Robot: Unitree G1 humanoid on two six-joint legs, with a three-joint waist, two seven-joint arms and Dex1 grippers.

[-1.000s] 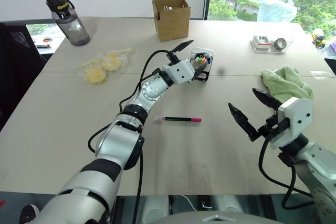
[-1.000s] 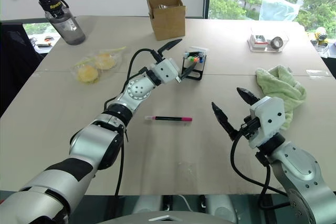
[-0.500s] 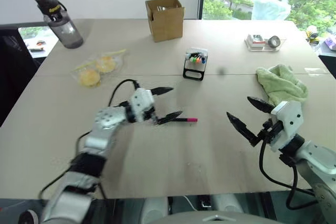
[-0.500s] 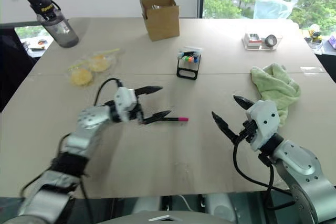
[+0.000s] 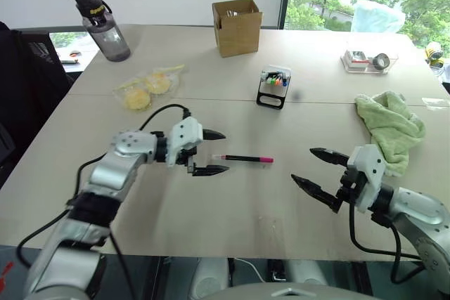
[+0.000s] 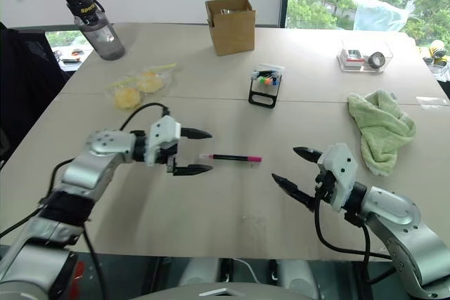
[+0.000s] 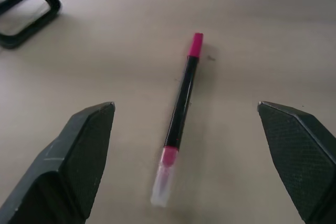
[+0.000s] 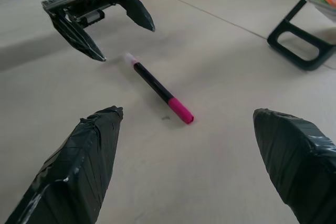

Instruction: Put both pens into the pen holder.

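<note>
One pen [image 5: 242,159], black with a pink cap and a pale end, lies flat on the table near the middle. My left gripper [image 5: 225,152] is open just off its pale end, one finger on each side and neither touching it. In the left wrist view the pen [image 7: 181,103] lies between the spread fingers. My right gripper [image 5: 304,165] is open and empty, to the right of the pink cap and pointing toward the pen. The pen holder [image 5: 273,87], a small black stand with a clear top, stands farther back with orange and green caps showing.
A brown cardboard box [image 5: 238,26] stands behind the holder. A dark water bottle [image 5: 103,26] is at the back left, with a clear bag of yellow items [image 5: 149,88] near it. A green towel [image 5: 390,128] lies at the right and a clear tray [image 5: 365,60] at the back right.
My left gripper has pulled back from the pen holder, come down to the pen's pale end and rolled at the wrist. My right gripper has sunk a little. The camera view shifted.
</note>
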